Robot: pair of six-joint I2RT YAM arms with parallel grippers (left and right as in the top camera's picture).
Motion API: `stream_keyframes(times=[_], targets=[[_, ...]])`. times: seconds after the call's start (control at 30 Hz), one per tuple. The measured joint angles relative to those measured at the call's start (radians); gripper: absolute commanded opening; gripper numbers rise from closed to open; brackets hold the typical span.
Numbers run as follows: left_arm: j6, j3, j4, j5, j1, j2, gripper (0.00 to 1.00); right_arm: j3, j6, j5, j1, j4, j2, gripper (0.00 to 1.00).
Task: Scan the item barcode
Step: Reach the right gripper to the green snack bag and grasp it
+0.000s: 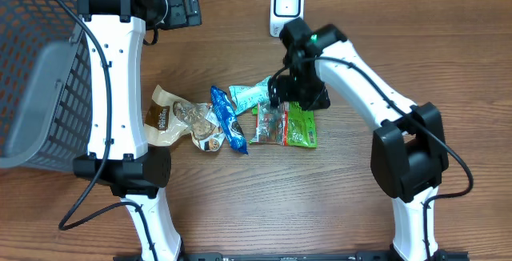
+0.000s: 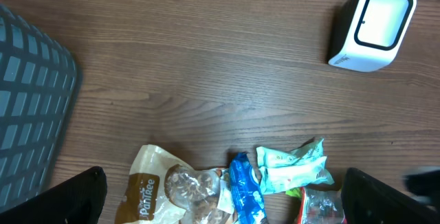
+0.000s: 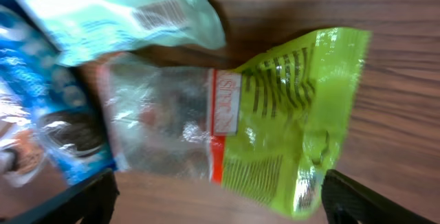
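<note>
The right fingers [image 3: 86, 200] are seen wide apart at the lower corners of the right wrist view, with nothing clamped between them. A green-and-clear snack packet [image 3: 289, 114] is spread flat on the wooden counter [image 1: 344, 205] beneath them; whether the packet is touched cannot be told. A red band is shown across its middle. A pale teal packet [image 3: 117, 11] is pictured just beyond it with a printed barcode facing up, and a blue biscuit packet [image 3: 48, 114] is seen blurred at the left edge of that view.

From overhead, the right arm is shown bent over the middle of the counter, its wrist hiding part of the teal packet. The packets are gathered in one loose heap. A clear bag of biscuits [image 1: 200, 125] and a tan paper bag [image 1: 164, 117] are laid to the left of the blue one.

The white scanner [image 1: 286, 5] is stood at the far edge of the counter, well apart from the heap.

The left fingers [image 2: 69, 196] are held fully spread and empty, high above the counter near the far edge. A grey mesh basket [image 1: 40, 93] is placed at the left side.
</note>
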Motion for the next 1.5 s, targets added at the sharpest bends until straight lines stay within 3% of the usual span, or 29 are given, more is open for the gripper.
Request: stream_keyframes(times=[0.23, 0.33, 0.43, 0.67, 0.77, 0.8, 0.9, 1.03, 1.2, 1.4, 1.5], targets=[[0.000, 0.000, 0.000, 0.000, 0.000, 0.000, 1.00, -0.134, -0.023, -0.002, 0.006, 0.157, 0.003, 1.00], [0.000, 0.000, 0.000, 0.000, 0.000, 0.000, 1.00, -0.182, -0.040, -0.022, 0.007, 0.222, 0.003, 0.92], [0.000, 0.000, 0.000, 0.000, 0.000, 0.000, 1.00, -0.209, -0.047, -0.036, 0.008, 0.241, 0.003, 0.74], [0.000, 0.000, 0.000, 0.000, 0.000, 0.000, 1.00, -0.219, -0.042, -0.058, 0.008, 0.227, 0.003, 0.20], [0.000, 0.000, 0.000, 0.000, 0.000, 0.000, 1.00, -0.219, -0.033, -0.062, 0.008, 0.224, 0.003, 0.11], [0.000, 0.000, 0.000, 0.000, 0.000, 0.000, 1.00, -0.219, -0.031, -0.062, 0.008, 0.223, 0.003, 0.12], [0.000, 0.000, 0.000, 0.000, 0.000, 0.000, 1.00, -0.219, -0.022, -0.066, 0.008, 0.216, 0.003, 0.42], [0.000, 0.000, 0.000, 0.000, 0.000, 0.000, 1.00, -0.219, -0.019, -0.109, 0.005, 0.196, 0.003, 0.99], [0.000, 0.000, 0.000, 0.000, 0.000, 0.000, 1.00, -0.219, 0.033, -0.154, 0.002, 0.229, 0.003, 1.00], [0.000, 0.000, 0.000, 0.000, 0.000, 0.000, 1.00, -0.243, 0.212, -0.104, 0.025, 0.329, -0.003, 1.00], [0.000, 0.000, 0.000, 0.000, 0.000, 0.000, 1.00, -0.280, 0.297, -0.045, 0.061, 0.375, -0.025, 0.95]])
